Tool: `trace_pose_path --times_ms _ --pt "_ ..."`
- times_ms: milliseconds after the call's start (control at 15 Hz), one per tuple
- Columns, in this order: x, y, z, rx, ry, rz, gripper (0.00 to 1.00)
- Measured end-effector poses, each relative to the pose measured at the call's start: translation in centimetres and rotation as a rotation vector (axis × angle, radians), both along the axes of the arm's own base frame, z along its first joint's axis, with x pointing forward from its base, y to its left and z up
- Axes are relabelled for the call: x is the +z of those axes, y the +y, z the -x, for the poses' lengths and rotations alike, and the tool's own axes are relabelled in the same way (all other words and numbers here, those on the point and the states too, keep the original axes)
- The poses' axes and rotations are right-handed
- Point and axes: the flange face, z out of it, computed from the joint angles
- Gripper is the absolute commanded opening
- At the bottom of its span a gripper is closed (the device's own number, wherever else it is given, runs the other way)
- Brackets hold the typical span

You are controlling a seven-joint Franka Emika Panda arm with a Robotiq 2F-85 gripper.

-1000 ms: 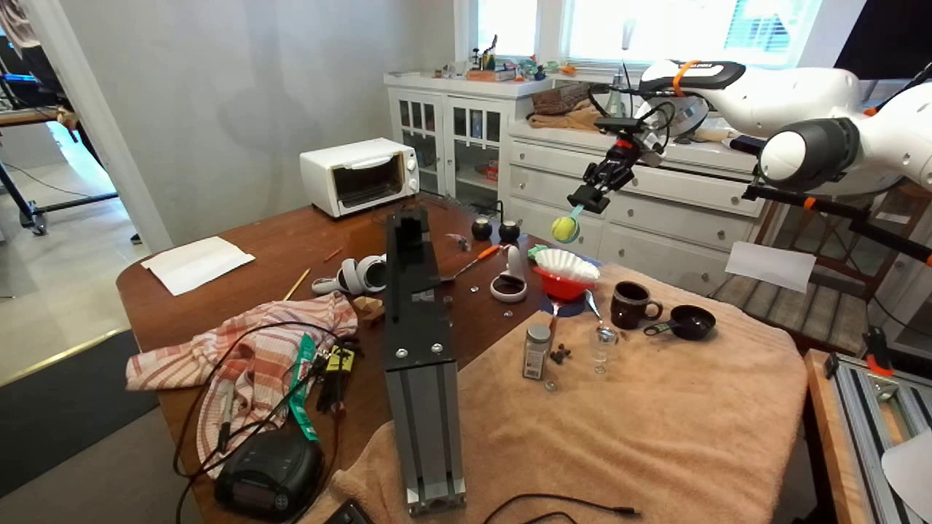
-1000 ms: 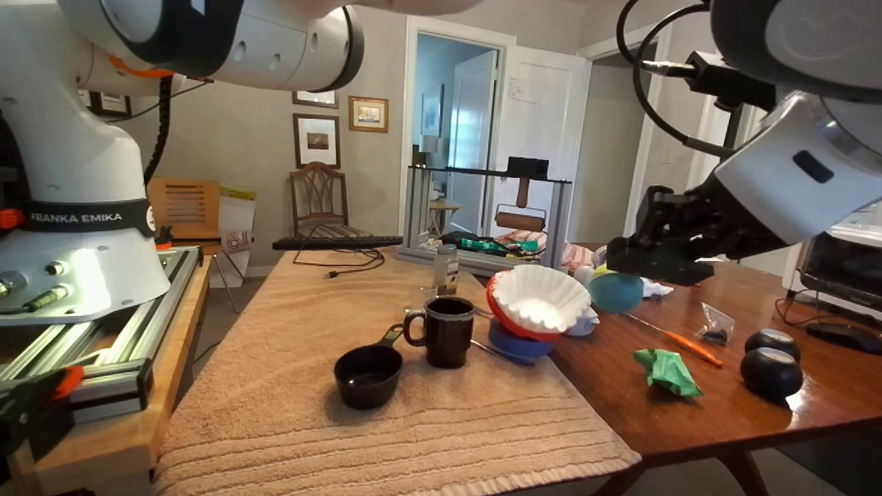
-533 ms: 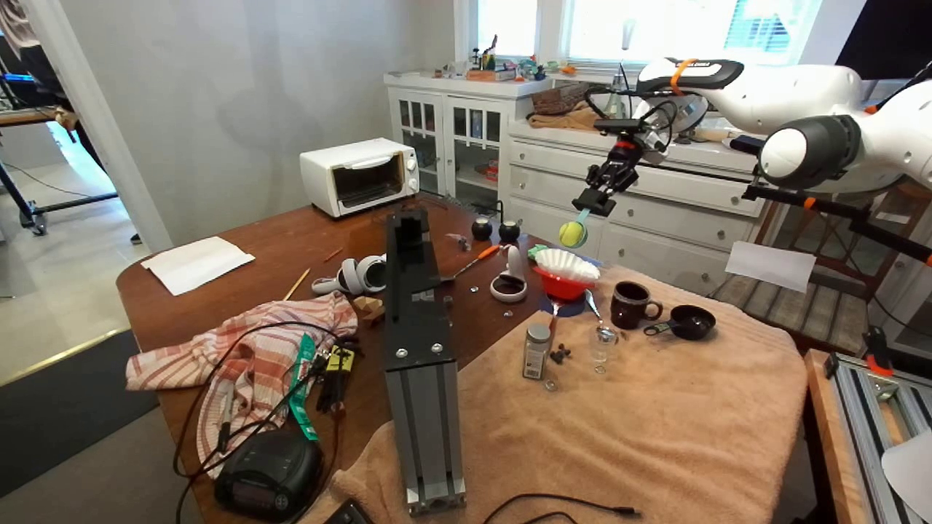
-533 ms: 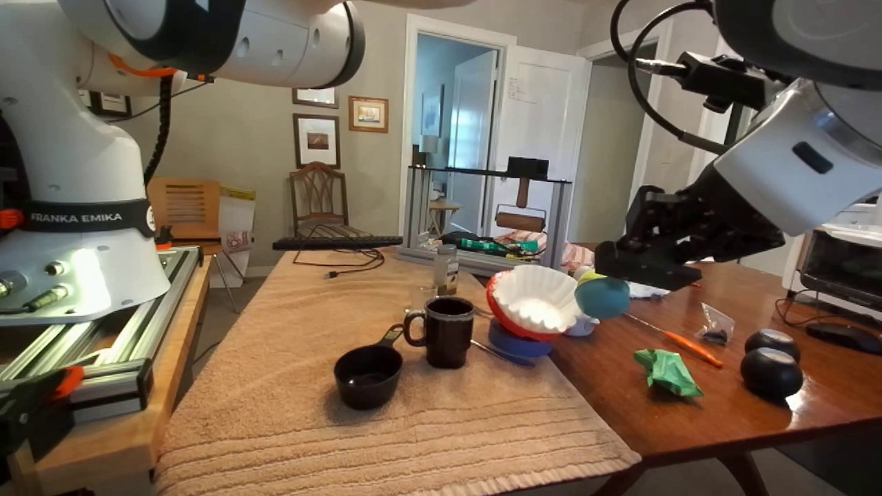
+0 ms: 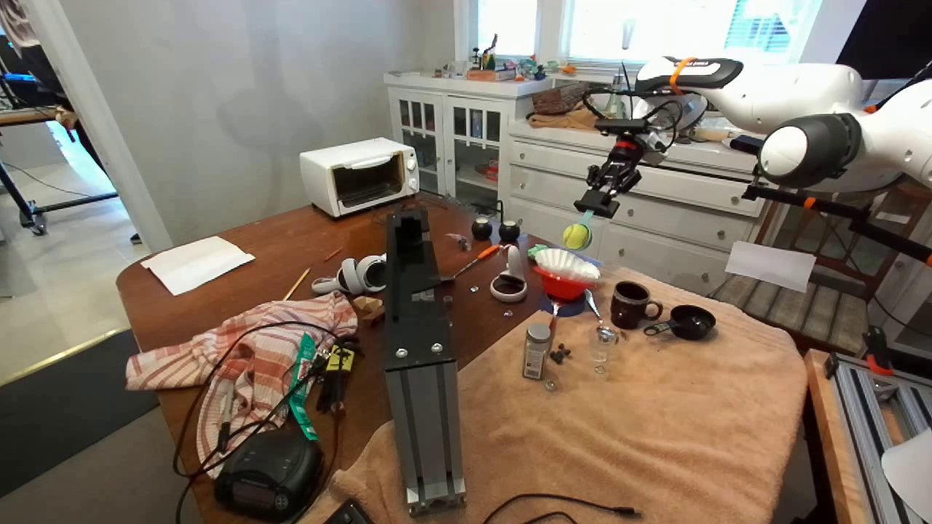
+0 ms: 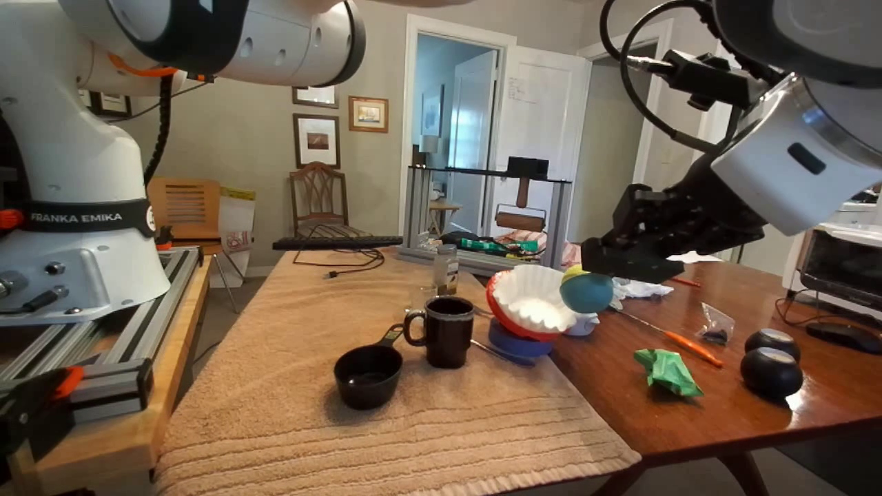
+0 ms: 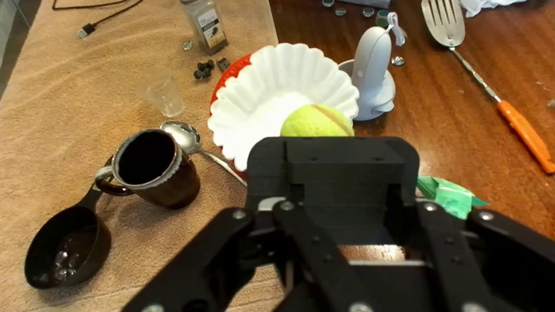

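A wooden table (image 5: 277,244) is partly covered by a tan towel (image 6: 475,427); near the edge facing the white drawers (image 5: 673,215), a red bowl (image 5: 562,290) is topped by a white fluted dish (image 6: 534,293). Held aloft near them, a blue scoop (image 6: 586,293) is pinched by its handle between close-set jaws, 1 tennis ball (image 7: 318,122) cradled in it.

Close downward wrist view, table (image 7: 442,112) in all three

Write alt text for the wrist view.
Black robot fingers partly hide a yellow tennis ball, seen against a white fluted bowl in a red bowl. On a tan towel at left: brown mug, black measuring cup; at right, an orange-handled spatula.
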Motion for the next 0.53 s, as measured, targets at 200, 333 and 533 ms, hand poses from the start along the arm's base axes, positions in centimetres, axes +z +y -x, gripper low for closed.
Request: trace_pose_path --times_ms 200,333,533 --pt "1.9 -0.1 -0.1 0.033 -0.025 0.048 0.22" --pt "3.3 -0.1 -0.2 0.047 -0.047 0.066 0.22" --pt "4.9 0.0 -0.4 0.059 -0.074 0.082 0.22"
